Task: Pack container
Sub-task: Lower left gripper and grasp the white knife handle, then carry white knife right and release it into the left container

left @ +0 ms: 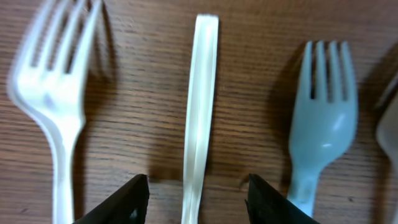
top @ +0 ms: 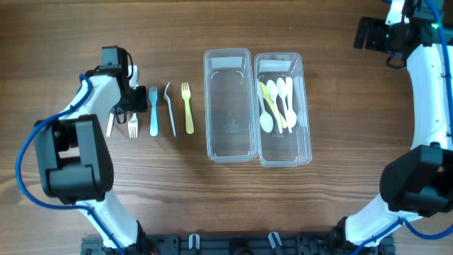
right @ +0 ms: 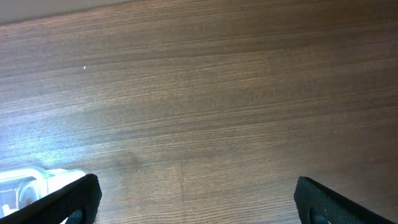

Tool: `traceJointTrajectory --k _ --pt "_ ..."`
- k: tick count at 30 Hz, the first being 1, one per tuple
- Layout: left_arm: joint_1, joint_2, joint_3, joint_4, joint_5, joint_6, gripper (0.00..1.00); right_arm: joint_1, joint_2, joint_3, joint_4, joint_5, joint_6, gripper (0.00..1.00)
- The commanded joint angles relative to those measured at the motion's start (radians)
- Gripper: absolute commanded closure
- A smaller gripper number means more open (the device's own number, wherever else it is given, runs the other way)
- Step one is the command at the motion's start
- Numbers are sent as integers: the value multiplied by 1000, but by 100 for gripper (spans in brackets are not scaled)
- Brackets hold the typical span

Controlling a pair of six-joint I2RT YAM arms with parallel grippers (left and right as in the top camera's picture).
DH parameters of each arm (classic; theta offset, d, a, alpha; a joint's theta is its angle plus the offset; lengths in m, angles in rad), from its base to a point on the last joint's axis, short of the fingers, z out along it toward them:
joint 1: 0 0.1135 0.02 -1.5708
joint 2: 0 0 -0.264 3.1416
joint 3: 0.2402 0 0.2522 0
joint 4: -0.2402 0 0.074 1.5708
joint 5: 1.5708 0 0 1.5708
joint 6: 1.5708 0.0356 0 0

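A brown wood-grain table [top: 177, 198] fills every view, brightly lit.

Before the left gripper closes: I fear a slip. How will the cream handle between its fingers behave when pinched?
The cream handle looks thin and flat: probably light, slightly bendy. Its glossy plastic may skid. Lying flat, it shouldn't roll.
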Motion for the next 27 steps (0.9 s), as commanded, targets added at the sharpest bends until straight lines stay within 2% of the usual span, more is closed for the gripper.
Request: traceJointTrajectory --k 1,6,7,8,10,12,18,23,27 --pt "-5 21 1 0 12 0 48 3 -13 10 2 6 -12 0" --pt "-5 21 0 -1 14 0 51 3 -13 10 2 6 -12 0" --pt "-5 21 0 -1 18 0 58 3 -13 10 2 6 -12 0" --pt "-5 21 0 -1 23 0 73 3 -13 10 2 6 -12 0" --pt "-5 21 1 -1 23 0 87 3 -13 10 2 6 -12 0" --pt "-5 18 1 -1 22 1 94 3 -13 10 2 6 -12 0" --pt "-5 -26 43 -1 -35 0 96 3 -13 10 2 6 -12 0" --pt "-5 -107 151 -8 -90 -1 96 3 -13 10 2 6 -12 0" --pt "-12 -183 270 -34 -49 -140 96 3 -13 10 2 6 -12 0"
